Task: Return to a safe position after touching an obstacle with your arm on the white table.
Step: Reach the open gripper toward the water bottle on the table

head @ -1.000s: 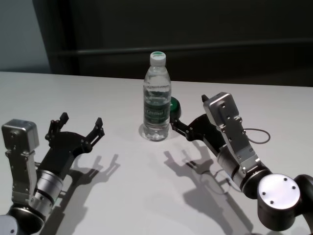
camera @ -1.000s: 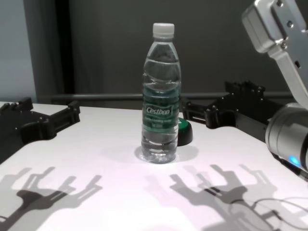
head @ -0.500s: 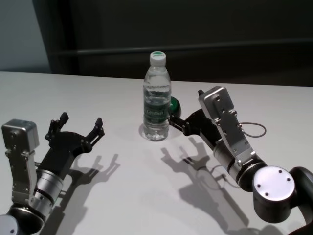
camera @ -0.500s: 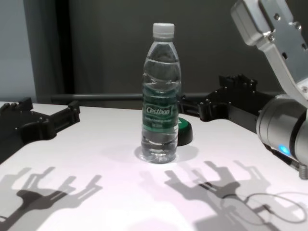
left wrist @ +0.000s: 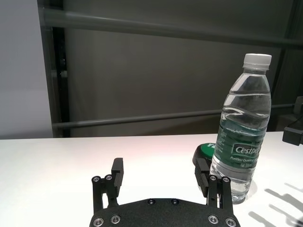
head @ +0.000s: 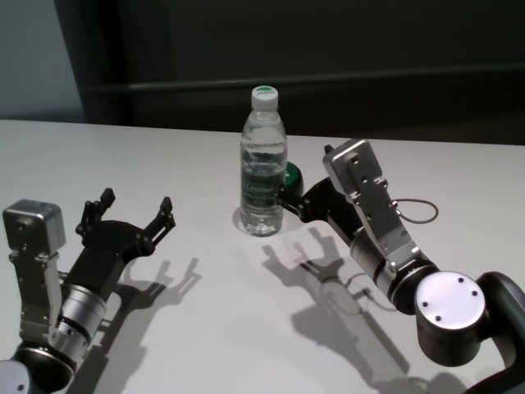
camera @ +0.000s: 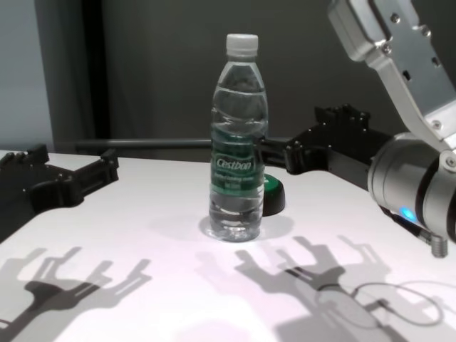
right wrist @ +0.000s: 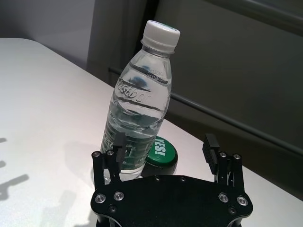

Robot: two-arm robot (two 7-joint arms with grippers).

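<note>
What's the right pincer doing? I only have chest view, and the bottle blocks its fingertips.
Observer: Right wrist view shows the right pincer open, gripping nothing. One finger overlaps the bottle's lower side; I can't tell whether they touch.
Operator: The dark thing behind the bottle?
Observer: A low round button with a green top reading "YES!", sitting on the white table.
Operator: Left side?
Observer: Head view shows the left pincer open, well apart from the bottle on its left.
</note>
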